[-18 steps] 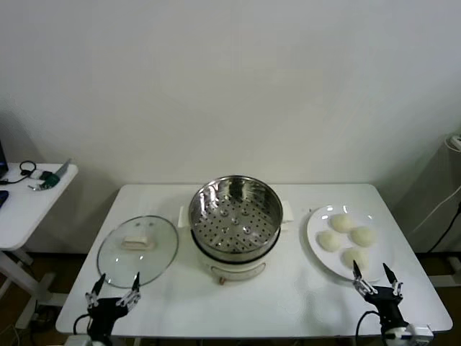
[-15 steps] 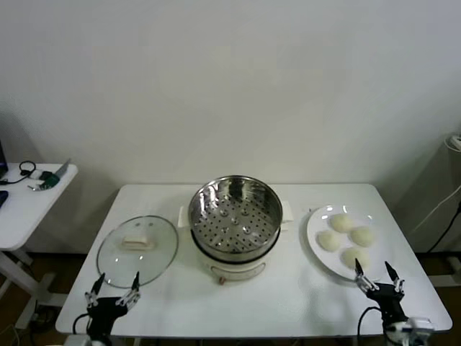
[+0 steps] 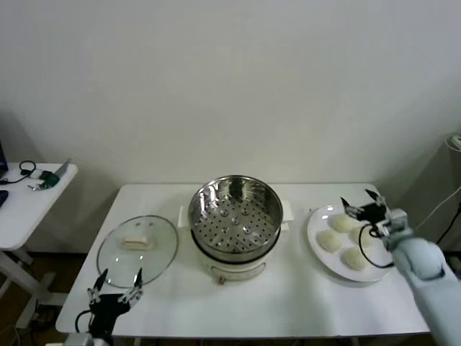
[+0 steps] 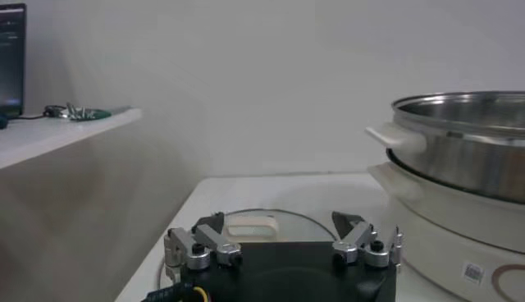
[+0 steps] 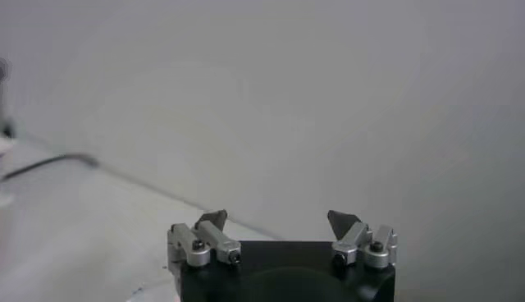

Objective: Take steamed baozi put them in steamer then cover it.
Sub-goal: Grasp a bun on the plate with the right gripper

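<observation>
A white table [image 3: 288, 303] holds the open steamer [image 3: 235, 220] at centre, the cover [image 3: 137, 249] lying left, four steamed baozi [image 3: 346, 234] on a plate [image 3: 317, 216] right. The right gripper [image 3: 362, 203] hovers over the plate, fingers apart, empty. The left gripper [image 3: 115, 283] waits at the near edge, fingers spread.

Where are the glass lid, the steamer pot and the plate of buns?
Lid [image 3: 137, 249], head view: on the clear glass near its handle.
Steamer [image 3: 235, 216], head view: on the perforated tray inside.
Plate [image 3: 315, 227], head view: on the bare white rim left of the buns [image 3: 330, 241].

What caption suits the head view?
Open right gripper above four baozi; empty steamer centre, cover on table.
</observation>
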